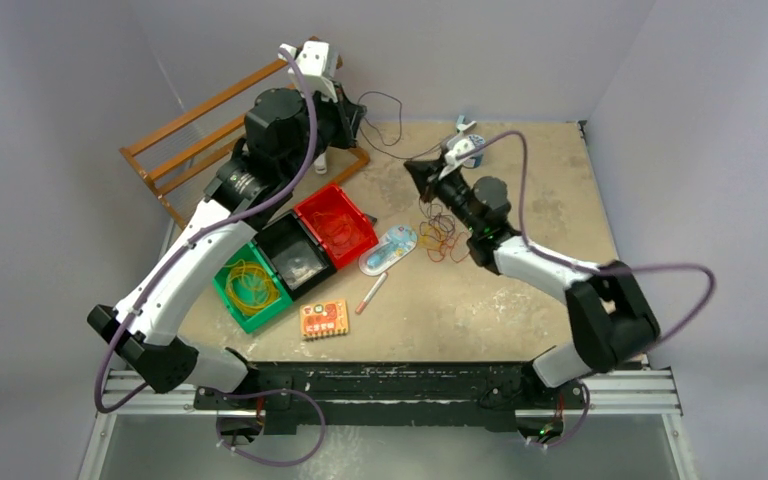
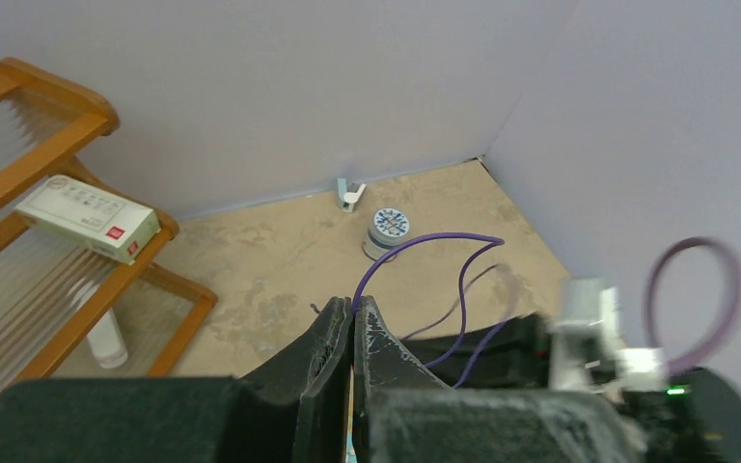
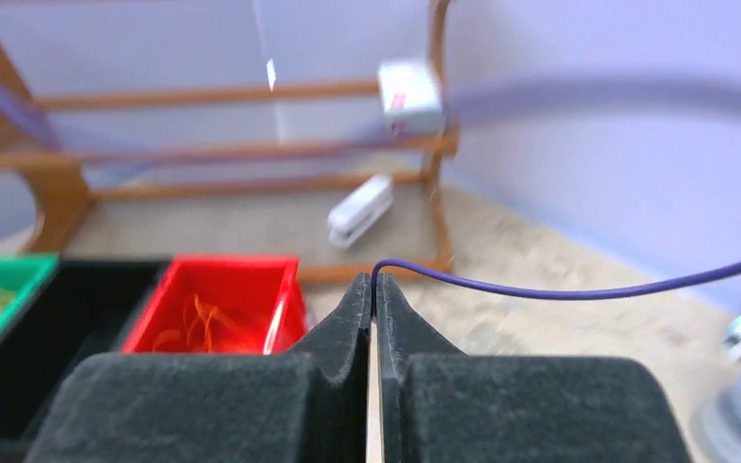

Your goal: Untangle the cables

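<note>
A thin dark blue-purple cable [image 1: 399,118] hangs slack between my two grippers above the back of the table. My left gripper [image 1: 358,122] is raised near the wooden rack and is shut on one end; in the left wrist view the cable [image 2: 425,239] arcs out from the closed tips of that gripper [image 2: 352,307]. My right gripper [image 1: 412,168] is shut on the other end; in the right wrist view the cable [image 3: 560,292] leaves its closed tips [image 3: 374,280] to the right. A tangle of red, orange and yellow cables [image 1: 440,238] lies on the table beside the right arm.
A red bin [image 1: 335,225] with orange wires, a black bin [image 1: 295,253] and a green bin [image 1: 250,288] with yellow wires stand left of centre. A wooden rack [image 1: 200,130] is at the back left. A blue-white case [image 1: 388,248], a pen [image 1: 370,293], an orange card [image 1: 324,318] and a spool [image 2: 388,231] lie nearby.
</note>
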Available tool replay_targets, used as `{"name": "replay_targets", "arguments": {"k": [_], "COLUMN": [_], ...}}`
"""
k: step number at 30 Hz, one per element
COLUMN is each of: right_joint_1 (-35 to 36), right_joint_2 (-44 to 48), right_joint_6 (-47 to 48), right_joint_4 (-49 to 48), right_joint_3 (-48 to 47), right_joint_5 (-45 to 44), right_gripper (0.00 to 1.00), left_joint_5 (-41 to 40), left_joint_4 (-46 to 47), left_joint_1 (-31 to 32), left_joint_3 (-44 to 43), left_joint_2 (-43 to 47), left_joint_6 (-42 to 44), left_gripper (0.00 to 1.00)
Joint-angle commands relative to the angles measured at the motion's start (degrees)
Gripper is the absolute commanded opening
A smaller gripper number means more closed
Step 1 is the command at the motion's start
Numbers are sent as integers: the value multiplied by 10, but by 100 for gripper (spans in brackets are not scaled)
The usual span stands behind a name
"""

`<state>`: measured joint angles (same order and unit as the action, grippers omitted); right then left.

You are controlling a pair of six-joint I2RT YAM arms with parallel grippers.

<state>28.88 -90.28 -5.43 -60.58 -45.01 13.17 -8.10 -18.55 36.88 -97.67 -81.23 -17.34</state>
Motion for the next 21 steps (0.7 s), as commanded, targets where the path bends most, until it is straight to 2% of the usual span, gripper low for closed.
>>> {"name": "replay_targets", "arguments": {"k": [1,3,6,12,21], "right_joint_1": [1,2,1,2,2], "right_joint_2": [120,148,163,194,169], "right_joint_6": [77,94,109,96,73], "right_joint_4": [206,298,379,401,449], "right_joint_3": [-118,-175,-242,-257,-272], "right_joint_5": [-109,-128,-139,-137,-67], "right_gripper": [0,0,0,0,0], "left_joint_5": [-25,-24,-25,-27,-45], "left_joint_4": [25,28,33,32,5], "left_joint_1": [-10,-10,-9,-10,-11], "left_joint_3": [11,14,14,23,60], "left_joint_2": [27,27,27,29,34], "left_joint_6": [6,5,5,6,4], "left_gripper": [0,0,0,0,0]}}
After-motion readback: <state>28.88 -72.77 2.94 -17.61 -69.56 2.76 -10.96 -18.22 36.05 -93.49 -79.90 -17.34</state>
